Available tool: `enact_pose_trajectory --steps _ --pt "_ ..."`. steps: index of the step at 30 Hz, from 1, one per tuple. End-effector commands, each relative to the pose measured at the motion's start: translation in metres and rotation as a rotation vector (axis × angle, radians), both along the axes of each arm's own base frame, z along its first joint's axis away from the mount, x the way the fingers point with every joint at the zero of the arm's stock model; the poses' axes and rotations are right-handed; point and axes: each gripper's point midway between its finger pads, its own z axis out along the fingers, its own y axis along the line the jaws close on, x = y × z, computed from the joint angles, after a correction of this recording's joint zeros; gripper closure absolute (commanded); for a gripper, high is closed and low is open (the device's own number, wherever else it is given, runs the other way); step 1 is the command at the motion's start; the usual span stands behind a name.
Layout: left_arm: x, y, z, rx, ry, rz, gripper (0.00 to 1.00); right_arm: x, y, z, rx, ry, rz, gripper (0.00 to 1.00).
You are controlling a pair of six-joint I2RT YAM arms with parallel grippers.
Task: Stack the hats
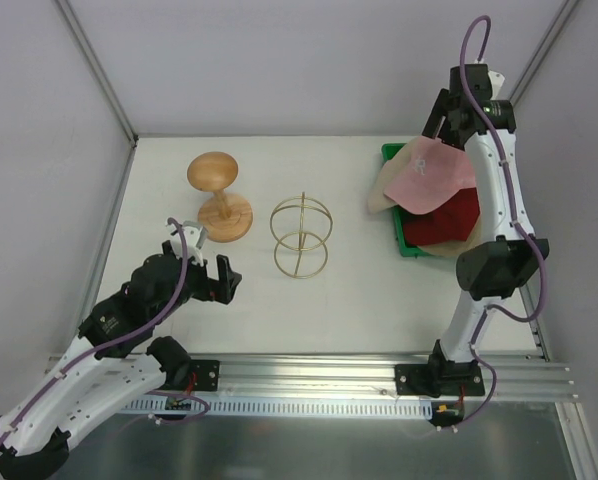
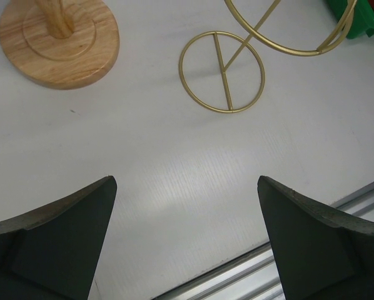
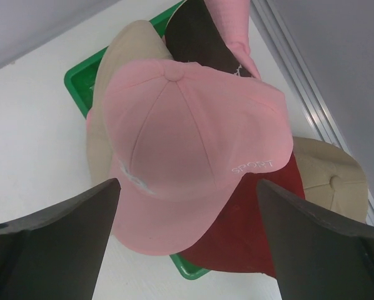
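Note:
The hats lie piled in a green tray [image 3: 80,78] at the far right. A pink hat [image 3: 187,150] marked "SPORT" lies on top [image 1: 429,172]. Under it are a red cap [image 3: 256,234], a black hat [image 3: 193,37], a cream hat [image 3: 127,50] on the left and a tan cap [image 3: 331,175] with a top button on the right. My right gripper [image 3: 187,184] hangs open just above the pink hat, one finger on each side, touching nothing. My left gripper [image 2: 186,179] is open and empty, high over the bare table at the near left [image 1: 217,272].
A mushroom-shaped wooden stand [image 1: 217,195] and a gold wire globe stand [image 1: 301,237] stand mid-table, ahead of the left gripper; their bases show in the left wrist view: the wooden one [image 2: 59,40], the gold one [image 2: 221,72]. Walls close the left, far and right sides. A metal rail [image 1: 309,375] runs along the near edge.

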Motion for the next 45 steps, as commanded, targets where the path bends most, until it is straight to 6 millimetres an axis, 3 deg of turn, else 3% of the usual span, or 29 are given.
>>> enact_pose_trajectory --steps 1,9,25,28,32,38,45 --pt "0.005 0.001 0.022 -0.041 -0.047 0.030 0.01 -0.003 -0.015 0.009 -0.069 0.014 -0.021 0.03" --pt "0.006 0.004 0.015 -0.022 -0.042 0.044 0.01 0.003 -0.020 -0.016 -0.104 0.089 -0.007 0.06" --pt "0.004 0.007 0.016 -0.023 -0.062 0.044 0.01 0.021 -0.015 -0.046 -0.091 0.142 0.026 0.18" --pt "0.004 0.008 0.015 -0.020 -0.064 0.043 0.01 0.022 -0.014 -0.048 -0.081 0.143 0.031 0.26" --pt "0.004 0.008 0.015 -0.022 -0.064 0.042 0.01 0.021 -0.013 -0.043 -0.070 0.125 0.033 0.50" --pt "0.004 0.007 0.016 -0.023 -0.065 0.037 0.01 0.016 -0.010 -0.020 -0.055 0.066 0.055 0.79" --pt "0.004 0.007 0.016 -0.024 -0.066 0.035 0.01 0.009 -0.004 0.013 -0.027 -0.022 0.083 0.94"
